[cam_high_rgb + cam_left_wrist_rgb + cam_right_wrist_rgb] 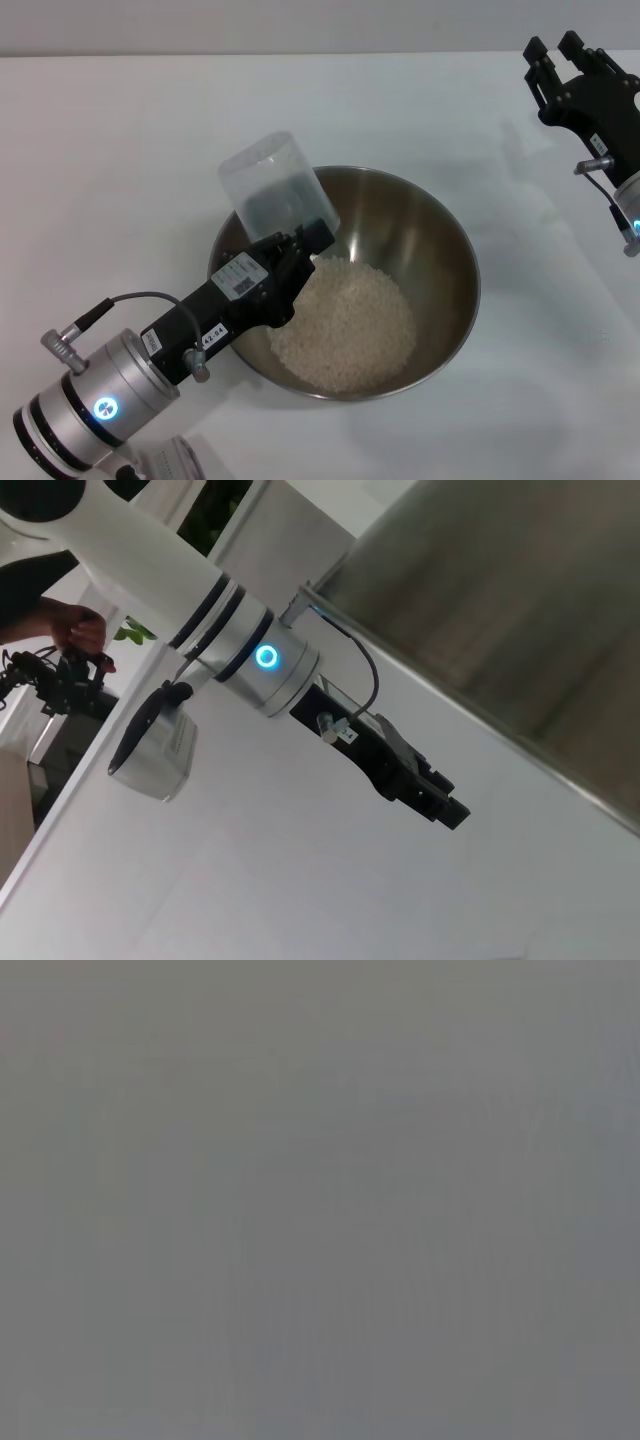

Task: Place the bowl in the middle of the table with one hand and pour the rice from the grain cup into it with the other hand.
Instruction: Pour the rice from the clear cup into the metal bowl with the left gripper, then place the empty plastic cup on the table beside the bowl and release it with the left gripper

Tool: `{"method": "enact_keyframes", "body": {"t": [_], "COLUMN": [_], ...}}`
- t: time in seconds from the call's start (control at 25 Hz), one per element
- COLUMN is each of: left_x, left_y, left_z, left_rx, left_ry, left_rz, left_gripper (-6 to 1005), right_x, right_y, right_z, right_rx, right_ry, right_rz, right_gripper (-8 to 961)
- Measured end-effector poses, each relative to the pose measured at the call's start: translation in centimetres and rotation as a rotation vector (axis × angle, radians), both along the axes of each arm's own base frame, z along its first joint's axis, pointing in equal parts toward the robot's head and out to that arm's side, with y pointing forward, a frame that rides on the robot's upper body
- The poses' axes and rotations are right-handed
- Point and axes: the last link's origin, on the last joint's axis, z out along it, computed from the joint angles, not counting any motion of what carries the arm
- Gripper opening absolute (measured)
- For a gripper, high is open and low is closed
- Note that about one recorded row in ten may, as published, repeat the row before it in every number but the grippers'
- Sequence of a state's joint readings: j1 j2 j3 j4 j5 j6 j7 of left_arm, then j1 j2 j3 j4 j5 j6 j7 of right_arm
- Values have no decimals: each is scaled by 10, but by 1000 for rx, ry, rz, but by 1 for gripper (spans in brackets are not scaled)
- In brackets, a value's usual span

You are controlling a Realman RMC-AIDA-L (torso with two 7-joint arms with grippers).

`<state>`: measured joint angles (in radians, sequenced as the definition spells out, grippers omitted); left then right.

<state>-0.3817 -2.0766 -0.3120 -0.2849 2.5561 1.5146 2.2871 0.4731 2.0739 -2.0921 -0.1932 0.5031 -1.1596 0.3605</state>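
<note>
Head view: looks steeply down at the tabletop (120, 150) and bowl (440, 240).
Left wrist view: close beside the bowl's outer wall, facing the right arm (250, 660).
Right wrist view: blank grey.
Shared: bowl, tabletop, right arm.

— Bowls? One (430, 240), steel, just below and beyond the left gripper's (305, 250) jaws.

— Grain cups? One (275, 190), clear, clamped in those same jaws and tipped bottom-up over the far rim.

— Heaps of rice? One (350, 325), directly beneath the left jaws, inside the bowl.

— Grippers? Two: the left, plus the right gripper (555, 55), well apart from the bowl with nothing between its parted jaws.

— Tables? One (120, 150), under both sets of jaws.

— Anything more from the right wrist camera? Hard to count; only flat grey there, possibly bare tabletop.
</note>
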Motion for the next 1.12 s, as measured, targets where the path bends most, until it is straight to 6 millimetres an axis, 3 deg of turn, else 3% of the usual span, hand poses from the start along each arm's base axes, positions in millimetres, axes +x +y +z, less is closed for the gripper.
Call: {"method": "enact_keyframes", "body": {"t": [1.12], "left_x": [4], "left_y": [5], "left_z": [0], "left_rx": [-63], "left_ry": [-57], "left_rz": [39], "left_gripper": [19], "right_x": [-1], "right_y": [3], "right_z": [-1], "right_rx": [-8], "right_ry": [-4], "right_rz": [-8], "right_gripper": [433]}}
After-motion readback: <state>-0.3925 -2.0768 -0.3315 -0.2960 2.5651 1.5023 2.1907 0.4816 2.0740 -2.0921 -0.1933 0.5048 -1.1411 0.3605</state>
